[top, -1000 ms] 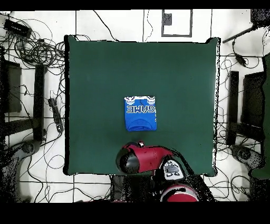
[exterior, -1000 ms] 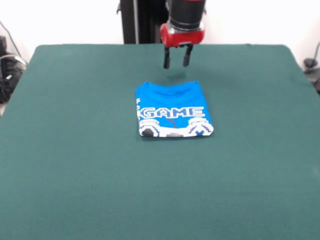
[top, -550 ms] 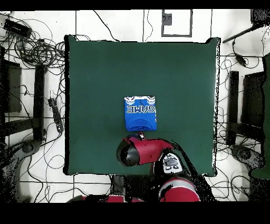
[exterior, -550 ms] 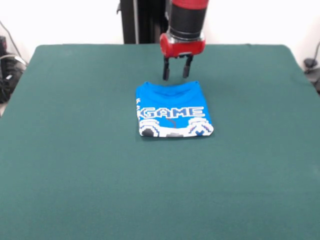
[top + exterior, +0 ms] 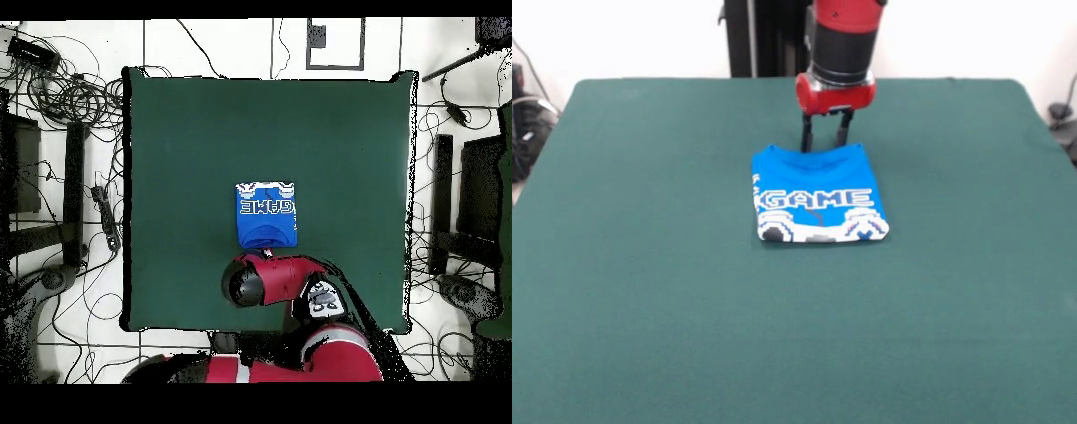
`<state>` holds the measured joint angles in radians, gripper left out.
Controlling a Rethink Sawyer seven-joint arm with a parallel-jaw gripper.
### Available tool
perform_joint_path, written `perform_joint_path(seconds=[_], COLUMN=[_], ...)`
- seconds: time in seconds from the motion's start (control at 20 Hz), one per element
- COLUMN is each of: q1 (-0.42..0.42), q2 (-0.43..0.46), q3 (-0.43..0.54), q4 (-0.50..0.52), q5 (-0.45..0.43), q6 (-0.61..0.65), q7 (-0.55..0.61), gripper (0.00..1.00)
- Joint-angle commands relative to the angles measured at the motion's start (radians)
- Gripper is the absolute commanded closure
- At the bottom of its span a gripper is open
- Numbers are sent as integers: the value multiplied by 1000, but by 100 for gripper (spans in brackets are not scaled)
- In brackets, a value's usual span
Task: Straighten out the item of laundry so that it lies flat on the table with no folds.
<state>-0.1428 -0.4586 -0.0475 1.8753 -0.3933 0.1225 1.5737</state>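
Green felt covers the table [image 5: 644, 291] that spreads wide on every side of your claw [image 5: 824, 144], with cables on the floor [image 5: 60, 100] beyond it. The blue shirt [image 5: 817, 194] lies just below the claw, folded into a compact block, print up. The claw hangs with its prongs apart over the shirt's far edge. You seem set to grasp: lower, pinch only the top layer, then peel it open.

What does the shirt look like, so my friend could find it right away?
Look at the big dark green table. Near its middle lies one folded bright blue T-shirt, just under the robot's open hand. It is the only thing on the table, with white blocky "GAME" letters and a game-controller picture.
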Motion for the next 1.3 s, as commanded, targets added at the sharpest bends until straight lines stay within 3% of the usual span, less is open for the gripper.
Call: perform_joint_path(seconds=[0.05,1.3], q1=[-3,-27], q2=[91,-49], q3=[162,216], q4=[-118,-99], q5=[22,37], q6=[40,206], q7=[78,45], gripper=[0,0])
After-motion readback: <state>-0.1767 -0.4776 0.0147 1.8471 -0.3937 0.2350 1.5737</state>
